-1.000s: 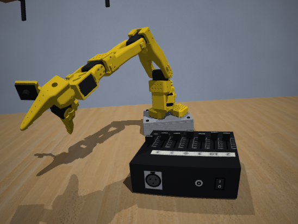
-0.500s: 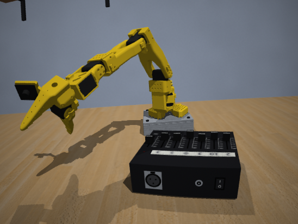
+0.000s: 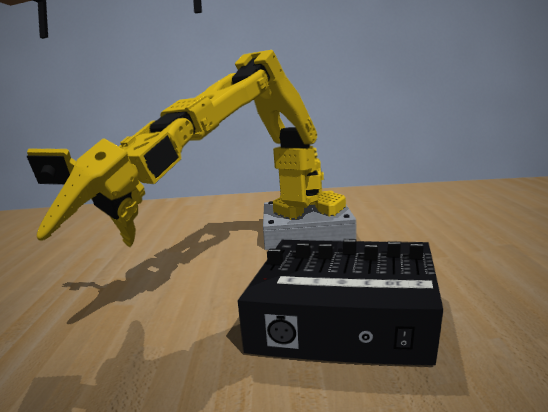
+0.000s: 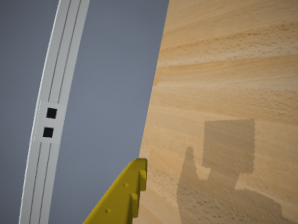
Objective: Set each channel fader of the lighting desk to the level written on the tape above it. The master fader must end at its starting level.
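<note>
The black lighting desk [image 3: 340, 315] sits on the wooden table [image 3: 150, 350] in front of the arm's grey base [image 3: 310, 227]. Several black fader caps [image 3: 349, 246] stand in a row along its far edge. A white tape strip [image 3: 354, 283] with small numbers runs below them; I cannot read the digits reliably. My yellow gripper [image 3: 85, 239] is open and empty. It hangs in the air far to the left of the desk, well above the table. In the wrist view only one yellow finger [image 4: 122, 192] shows, over bare table and the arm's shadow.
The desk's near face carries a round socket [image 3: 281, 331], a small jack [image 3: 366, 336] and a switch [image 3: 404, 337]. In the wrist view a white rail [image 4: 55, 100] with two black squares stands beyond the table's edge.
</note>
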